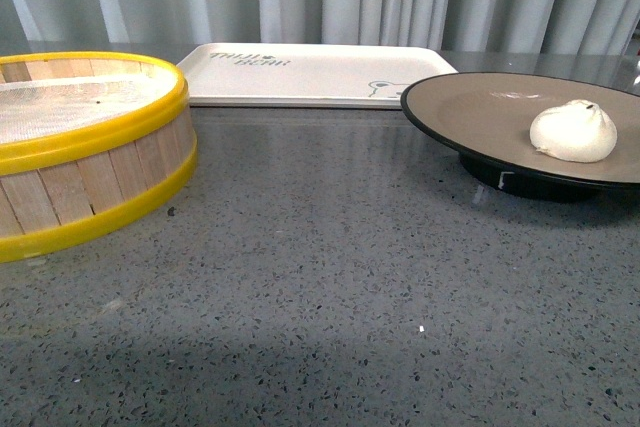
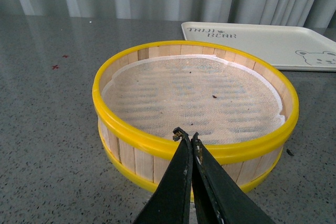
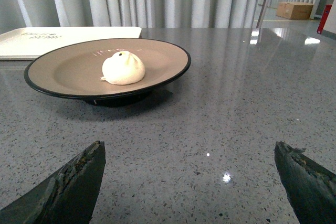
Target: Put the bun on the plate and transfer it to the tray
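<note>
A: Obs. Small round white pleated steamed bun (image 1: 573,131) sits on the wide shallow brown-grey plate (image 1: 470,107) with the glossy black rim, off-centre. The plate is on the grey speckled stone counter (image 1: 320,277), just in front of the flat cream-white plastic tray (image 1: 300,72). Whether rim and tray touch, I cannot tell.

B: Tools?

A: Left gripper (image 2: 186,136) has its jaws pressed together with nothing between them, poised at the near edge of the yellow-rimmed wooden steamer basket (image 2: 194,98), which holds only its cloth liner. Right gripper (image 3: 189,150) is spread wide and empty, facing the plate from some way off.

B: So the first half of the task reads as done, and the transfer remains. Handling?

A: Judgement: the bun is soft and light, so it needs no further touching. The plate looks rigid and heavier, and its glossy rim is probably slippery. I would pinch the rim on the side nearest the right gripper, biting deep.

B: Risk?

A: The dish is shallow. Any tilt could roll the bun off, so keep it level and lift it low.
</note>
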You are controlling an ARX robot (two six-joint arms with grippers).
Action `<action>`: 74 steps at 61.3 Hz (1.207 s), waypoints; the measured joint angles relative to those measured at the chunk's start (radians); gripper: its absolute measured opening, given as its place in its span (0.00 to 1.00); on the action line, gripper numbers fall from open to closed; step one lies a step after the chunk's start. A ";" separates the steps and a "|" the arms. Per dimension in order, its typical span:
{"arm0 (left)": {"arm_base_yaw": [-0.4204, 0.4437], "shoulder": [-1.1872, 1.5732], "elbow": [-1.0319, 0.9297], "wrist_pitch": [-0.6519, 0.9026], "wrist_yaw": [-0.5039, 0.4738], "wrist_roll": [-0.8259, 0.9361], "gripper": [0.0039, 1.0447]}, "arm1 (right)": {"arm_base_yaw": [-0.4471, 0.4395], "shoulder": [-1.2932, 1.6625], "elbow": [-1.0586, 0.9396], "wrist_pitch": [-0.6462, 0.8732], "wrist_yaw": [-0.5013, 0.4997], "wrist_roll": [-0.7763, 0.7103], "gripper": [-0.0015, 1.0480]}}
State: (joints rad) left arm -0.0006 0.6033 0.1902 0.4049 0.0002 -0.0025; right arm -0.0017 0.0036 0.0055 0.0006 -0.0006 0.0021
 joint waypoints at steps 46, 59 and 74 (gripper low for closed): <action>0.000 -0.262 -0.145 -0.111 0.000 0.000 0.04 | 0.000 0.000 0.000 0.000 0.000 0.000 0.92; 0.000 -0.325 -0.164 -0.127 0.000 0.000 0.04 | 0.000 0.000 0.000 0.000 0.000 0.000 0.92; 0.000 -0.392 -0.164 -0.191 0.000 0.000 0.04 | 0.000 0.000 0.000 0.000 0.000 0.000 0.92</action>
State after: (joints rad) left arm -0.0002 0.2115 0.0257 0.2142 -0.0002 -0.0025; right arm -0.0017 0.0036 0.0055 0.0006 -0.0010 0.0021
